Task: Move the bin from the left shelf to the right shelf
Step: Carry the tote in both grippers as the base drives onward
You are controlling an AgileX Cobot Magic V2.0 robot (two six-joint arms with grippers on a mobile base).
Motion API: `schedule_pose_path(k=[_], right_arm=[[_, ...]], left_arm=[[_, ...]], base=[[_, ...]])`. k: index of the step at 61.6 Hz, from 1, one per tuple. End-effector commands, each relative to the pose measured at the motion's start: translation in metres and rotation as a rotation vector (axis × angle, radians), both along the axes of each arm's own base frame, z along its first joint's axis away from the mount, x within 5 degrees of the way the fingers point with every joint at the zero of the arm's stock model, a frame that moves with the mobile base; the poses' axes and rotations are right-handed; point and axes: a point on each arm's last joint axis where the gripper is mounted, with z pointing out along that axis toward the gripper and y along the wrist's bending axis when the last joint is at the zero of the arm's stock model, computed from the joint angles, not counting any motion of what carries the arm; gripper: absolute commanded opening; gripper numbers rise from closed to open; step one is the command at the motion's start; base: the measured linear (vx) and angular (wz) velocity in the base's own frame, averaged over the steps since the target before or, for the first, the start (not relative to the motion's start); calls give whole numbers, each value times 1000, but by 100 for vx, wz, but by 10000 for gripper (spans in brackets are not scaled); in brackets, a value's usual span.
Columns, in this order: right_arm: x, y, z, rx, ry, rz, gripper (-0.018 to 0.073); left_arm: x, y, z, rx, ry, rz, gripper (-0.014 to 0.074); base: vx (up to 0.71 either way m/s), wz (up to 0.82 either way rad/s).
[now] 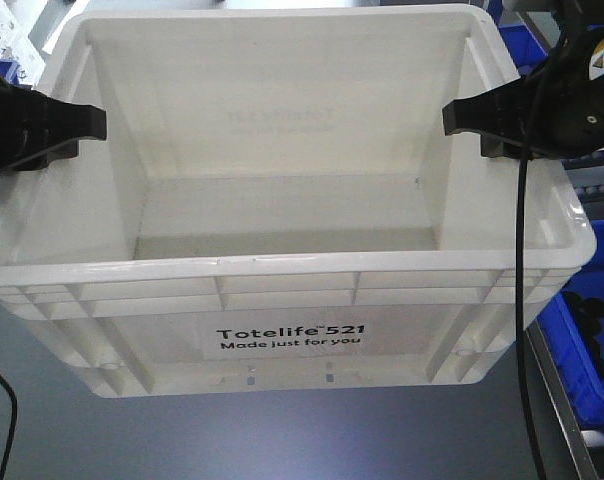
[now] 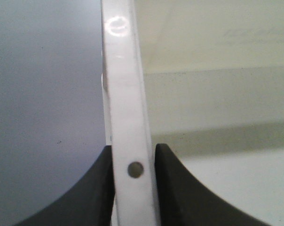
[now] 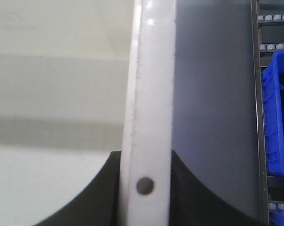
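Note:
The large white bin [image 1: 282, 300] fills the front view, empty inside, with black "Totelife 521" print on its near side. It hangs above a grey surface [image 1: 282, 440]. My left gripper [image 1: 77, 130] is shut on the bin's left rim [image 2: 125, 103], one black finger [image 2: 97, 188] on each side of the wall. My right gripper [image 1: 472, 125] is shut on the right rim [image 3: 149, 94] the same way, with its fingers [image 3: 193, 193] pressed against the white plastic. A small round hole shows in each rim between the jaws.
Blue plastic bins [image 1: 582, 320] holding dark parts stand to the right, beside a metal shelf rail [image 1: 562, 420]. More blue bins [image 1: 527, 40] and shelf rollers [image 3: 273, 47] show at the far right. A black cable [image 1: 522, 300] hangs in front of the bin's right corner.

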Motion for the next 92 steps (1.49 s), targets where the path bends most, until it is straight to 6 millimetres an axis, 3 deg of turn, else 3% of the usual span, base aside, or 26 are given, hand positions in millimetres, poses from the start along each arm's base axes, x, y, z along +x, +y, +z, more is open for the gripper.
schedule_pose_path(k=[1, 92], right_arm=[[-2, -4, 32, 31, -200, 9, -8], [-2, -5, 32, 29, -195, 8, -8]], left_arm=[[-2, 3, 27, -19, -171, -17, 144], [-2, 3, 27, -19, -171, -17, 144]], base=[[18, 3], [17, -1]])
